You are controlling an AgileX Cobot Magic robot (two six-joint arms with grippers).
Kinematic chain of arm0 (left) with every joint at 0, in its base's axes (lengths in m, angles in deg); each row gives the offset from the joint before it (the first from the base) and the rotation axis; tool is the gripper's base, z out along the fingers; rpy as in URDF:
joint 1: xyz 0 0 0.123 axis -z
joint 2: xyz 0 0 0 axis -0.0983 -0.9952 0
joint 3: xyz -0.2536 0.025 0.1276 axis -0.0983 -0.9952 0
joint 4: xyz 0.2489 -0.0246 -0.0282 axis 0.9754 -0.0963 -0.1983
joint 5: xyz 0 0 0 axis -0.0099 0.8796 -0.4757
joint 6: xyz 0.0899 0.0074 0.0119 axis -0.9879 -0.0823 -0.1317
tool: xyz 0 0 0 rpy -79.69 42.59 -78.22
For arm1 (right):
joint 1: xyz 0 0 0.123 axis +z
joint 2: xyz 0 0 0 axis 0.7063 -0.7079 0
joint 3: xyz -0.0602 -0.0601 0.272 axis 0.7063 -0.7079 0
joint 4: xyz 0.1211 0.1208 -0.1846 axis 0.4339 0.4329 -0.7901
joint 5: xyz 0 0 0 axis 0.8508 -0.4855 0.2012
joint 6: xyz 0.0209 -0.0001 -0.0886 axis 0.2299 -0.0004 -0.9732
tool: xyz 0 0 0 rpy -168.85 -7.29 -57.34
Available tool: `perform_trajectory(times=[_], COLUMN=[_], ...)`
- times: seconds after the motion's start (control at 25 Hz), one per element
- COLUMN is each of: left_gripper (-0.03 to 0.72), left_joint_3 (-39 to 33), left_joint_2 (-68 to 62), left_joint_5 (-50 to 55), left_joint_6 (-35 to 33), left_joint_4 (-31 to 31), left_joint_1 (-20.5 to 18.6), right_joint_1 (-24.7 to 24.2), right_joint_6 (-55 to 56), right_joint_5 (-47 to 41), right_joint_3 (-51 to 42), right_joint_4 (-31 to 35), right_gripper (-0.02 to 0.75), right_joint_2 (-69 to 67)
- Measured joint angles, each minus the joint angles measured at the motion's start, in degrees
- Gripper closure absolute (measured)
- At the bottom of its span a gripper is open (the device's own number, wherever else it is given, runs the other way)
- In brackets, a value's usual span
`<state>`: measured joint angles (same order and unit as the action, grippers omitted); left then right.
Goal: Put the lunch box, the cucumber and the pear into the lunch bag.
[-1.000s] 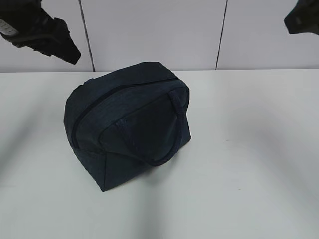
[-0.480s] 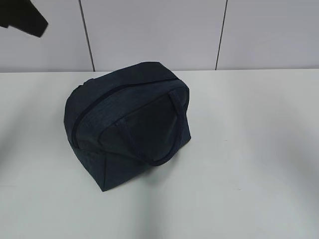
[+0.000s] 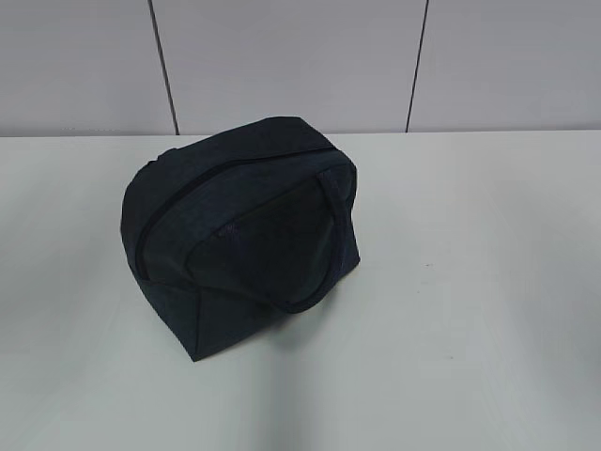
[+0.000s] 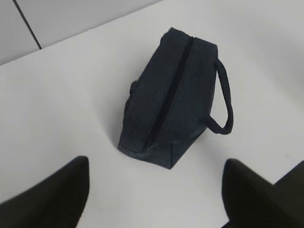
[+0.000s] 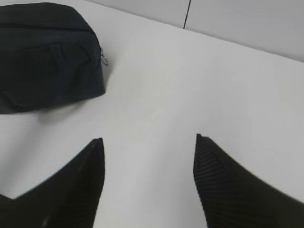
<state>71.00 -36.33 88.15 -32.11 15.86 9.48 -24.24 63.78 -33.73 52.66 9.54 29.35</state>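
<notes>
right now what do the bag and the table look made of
Lunch bag: looks like dark navy woven fabric, matte, with soft sagging sides, stitched seams and a zipper along the top. Table: smooth white hard surface, possibly laminate, with a faint sheen; exact material unclear.

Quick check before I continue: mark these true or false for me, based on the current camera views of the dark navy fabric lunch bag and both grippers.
1. The dark navy fabric lunch bag is zipped shut. True.
2. The left gripper grips the bag's handle. False: its jaws stand open above the white table, holding nothing.
3. The right gripper is open and empty. True.
4. A yellow pear lies beside the bag. False: no pear is visible.
5. The bag's metal ring zipper pull hangs at one end. True.
</notes>
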Motion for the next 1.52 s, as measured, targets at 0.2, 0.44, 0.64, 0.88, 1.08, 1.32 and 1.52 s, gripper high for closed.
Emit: perform_trajectory(times=[0.2, 0.44, 0.64, 0.88, 1.08, 1.32, 1.52], left_gripper=[0.179, 0.179, 0.179, 0.179, 0.179, 0.179, 0.179], left_joint_3=[-10.0, -22.2, -30.6, -34.4, -36.9, -41.8, -42.4], left_joint_2=[10.7, 24.9, 35.5, 46.3, 50.4, 50.7, 50.7], left_joint_5=[-0.7, -2.2, -2.4, -2.3, -2.1, -2.9, -3.0], left_joint_6=[0.3, 4.4, 7.4, 9.4, 11.3, 11.8, 11.9], left_joint_4=[0.0, 0.1, 0.1, 2.7, 6.5, 6.6, 7.0], left_joint_1=[0.0, 0.0, 0.0, 0.0, 0.0, 0.0, 0.0], right_joint_1=[0.0, 0.0, 0.0, 0.0, 0.0, 0.0, 0.0], right_joint_6=[0.0, -0.5, -2.4, -4.3, -7.0, -7.2, -7.4], right_joint_5=[-0.4, -2.3, -4.1, -4.7, -4.8, -2.8, -2.8], right_joint_3=[-6.2, -12.7, -17.0, -22.2, -27.1, -31.4, -31.9], right_joint_4=[2.7, 3.8, 4.4, 7.6, 9.6, 10.5, 10.7], right_gripper=[0.270, 0.270, 0.271, 0.271, 0.271, 0.272, 0.272], right_joint_2=[7.7, 15.4, 20.6, 26.8, 32.2, 35.9, 36.2])
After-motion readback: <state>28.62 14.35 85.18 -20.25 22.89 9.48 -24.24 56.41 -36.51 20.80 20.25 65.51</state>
